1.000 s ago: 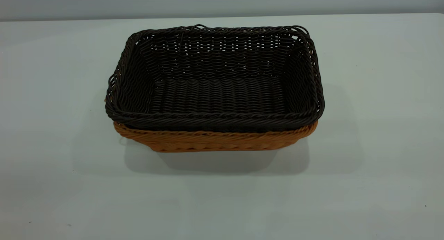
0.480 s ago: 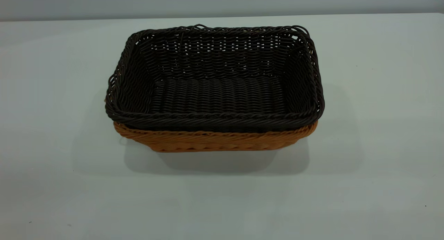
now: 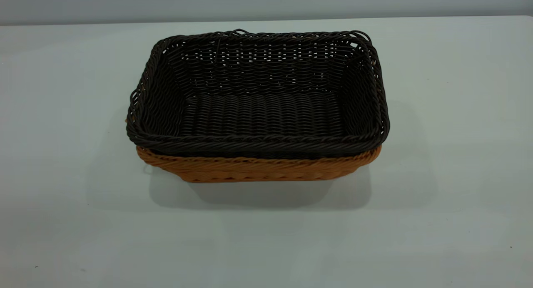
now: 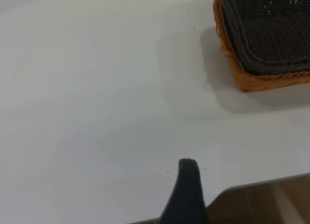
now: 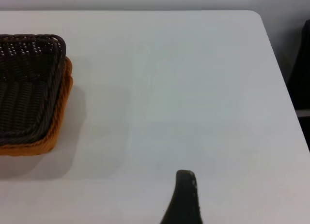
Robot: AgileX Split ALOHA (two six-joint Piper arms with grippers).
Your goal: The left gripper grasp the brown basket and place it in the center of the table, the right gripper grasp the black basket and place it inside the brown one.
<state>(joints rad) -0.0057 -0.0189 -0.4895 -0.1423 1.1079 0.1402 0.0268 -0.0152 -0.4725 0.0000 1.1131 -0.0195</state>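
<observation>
Your black basket [image 3: 258,113] sits nested inside the brown basket [image 3: 254,169] mid-counter [image 3: 449,196]. Each pincer, left [image 4: 186,185] and right [image 5: 184,195], hangs well apart, touching nothing; their spread I cannot tell.

black basket [image 3: 258,109] nested inside brown basket [image 3: 254,168], rims roughly aligned, black rim sitting above brown rim. Stack sits on table [image 3: 449,188] around center, slightly toward 12 o'clock in exterior view. Bare tabletop on all sides: 3, 6, 9 and behind at 12.
</observation>
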